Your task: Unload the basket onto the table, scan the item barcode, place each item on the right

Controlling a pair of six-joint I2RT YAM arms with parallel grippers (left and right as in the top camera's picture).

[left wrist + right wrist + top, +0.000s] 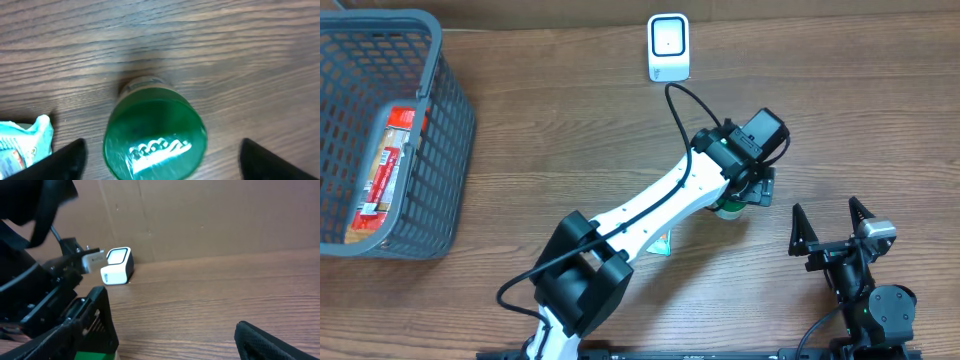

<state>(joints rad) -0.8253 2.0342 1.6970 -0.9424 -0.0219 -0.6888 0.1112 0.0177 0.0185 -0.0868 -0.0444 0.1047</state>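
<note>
Green-capped bottle (155, 137) is sitting on the surface (570, 120) between the left fingers (70, 161), which are gaping wide and gripping nothing. The pickup seems to be under way; next comes closing on it and carrying its barcode to the scanner (668, 47). The right fingers (800, 232) are spreading wide, empty. The grey basket (450, 130) is holding a red packet (382, 170).

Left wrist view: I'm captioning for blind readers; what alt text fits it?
A green round container with a glossy top sits on the wood-grain table, seen from above between the black fingers of the open left claw, which do not touch it. A crumpled teal-and-white packet lies at the left edge.
</note>
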